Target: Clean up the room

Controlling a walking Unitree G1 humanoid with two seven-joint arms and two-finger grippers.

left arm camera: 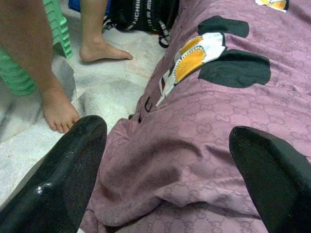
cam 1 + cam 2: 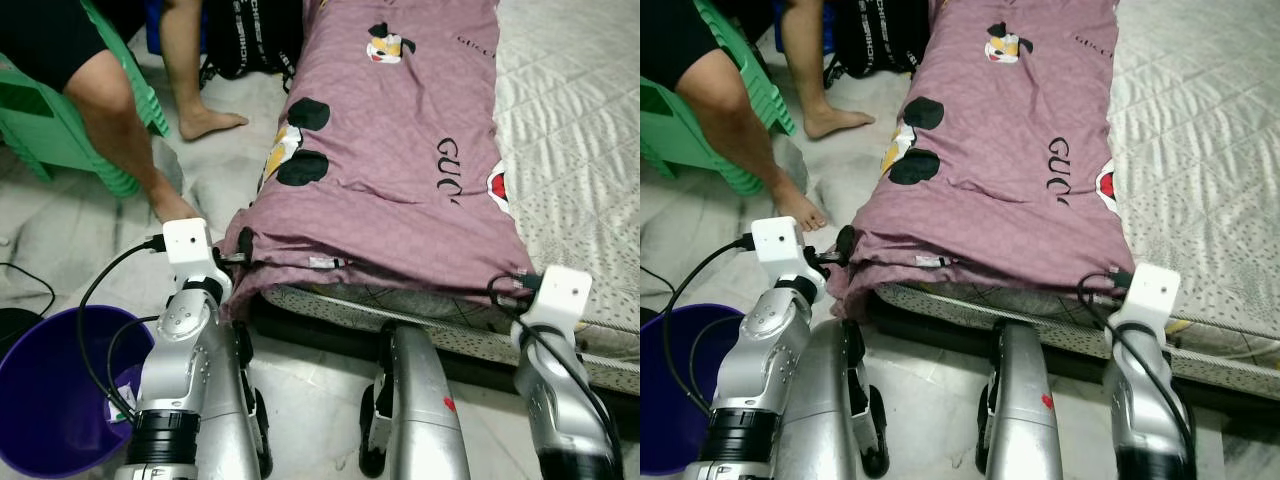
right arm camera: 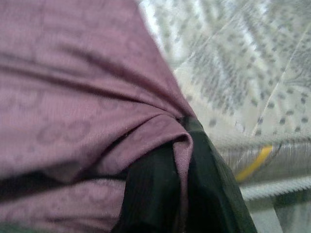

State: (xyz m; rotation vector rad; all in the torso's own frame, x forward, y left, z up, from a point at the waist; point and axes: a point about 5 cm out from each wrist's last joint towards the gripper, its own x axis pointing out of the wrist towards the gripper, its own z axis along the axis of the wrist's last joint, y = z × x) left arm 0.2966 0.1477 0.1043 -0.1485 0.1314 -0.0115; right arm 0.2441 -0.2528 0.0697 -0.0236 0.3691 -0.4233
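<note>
A mauve blanket with cartoon prints and black letters lies along the left side of the bed. My left gripper is at its near left corner. In the left wrist view the left gripper is open, its two black fingers spread wide over the bunched blanket. My right gripper is at the near right corner. In the right wrist view its black fingers are shut on a fold of the blanket, beside the mattress edge.
A white quilted mattress lies bare to the right. A person sits on a green chair at the left, feet on the floor near the bed. A purple bucket stands at my lower left. A black bag leans by the bed.
</note>
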